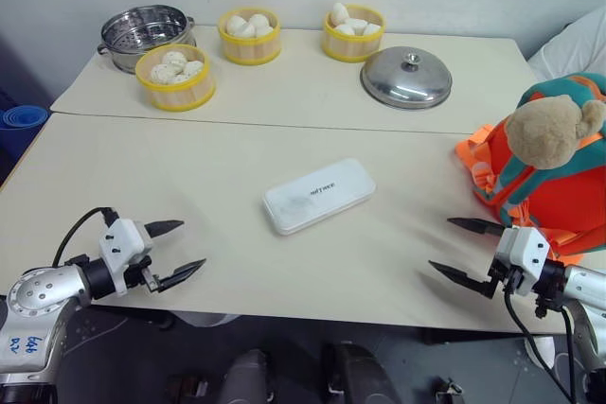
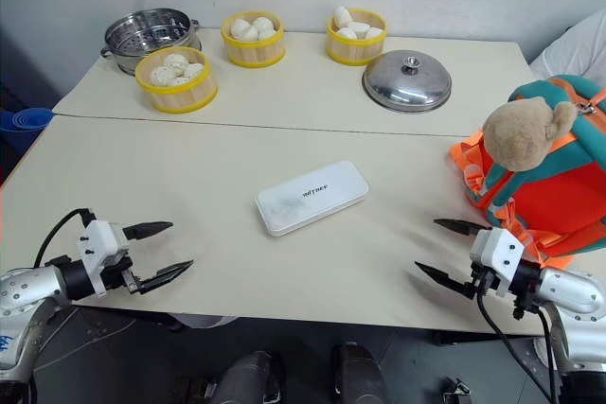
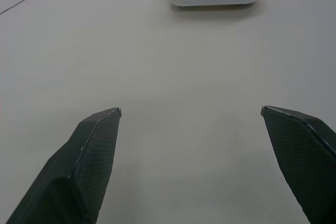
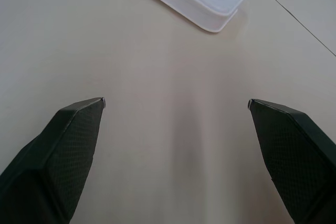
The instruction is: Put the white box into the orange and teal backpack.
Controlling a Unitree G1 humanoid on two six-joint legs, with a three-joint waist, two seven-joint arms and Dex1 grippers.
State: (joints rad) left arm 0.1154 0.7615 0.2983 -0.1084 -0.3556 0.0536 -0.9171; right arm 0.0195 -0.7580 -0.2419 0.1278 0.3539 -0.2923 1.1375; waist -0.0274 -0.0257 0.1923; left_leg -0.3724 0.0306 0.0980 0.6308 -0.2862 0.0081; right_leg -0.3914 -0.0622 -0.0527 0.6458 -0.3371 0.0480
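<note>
Near half of table [image 1: 189,177] lay bare betw. left gripper [image 1: 182,251] and right gripper [image 1: 466,249], both w/ fingers spread wide, nothing gripped. White box [image 1: 317,196] lay flat at centre, approachable from all sides. Orange and teal backpack [image 1: 554,172] blocked the right edge, just beyond right gripper. Far side crowded: steamer baskets [image 1: 174,76], steel pot [image 1: 145,31], lid [image 1: 406,78].

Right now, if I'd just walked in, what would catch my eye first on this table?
Probably the orange backpack with its plush bear head, standing at the table's right edge. Next, the white box lying flat in the middle, with the open left gripper and open right gripper hovering on either side. At the back stand three yellow baskets of buns.
</note>
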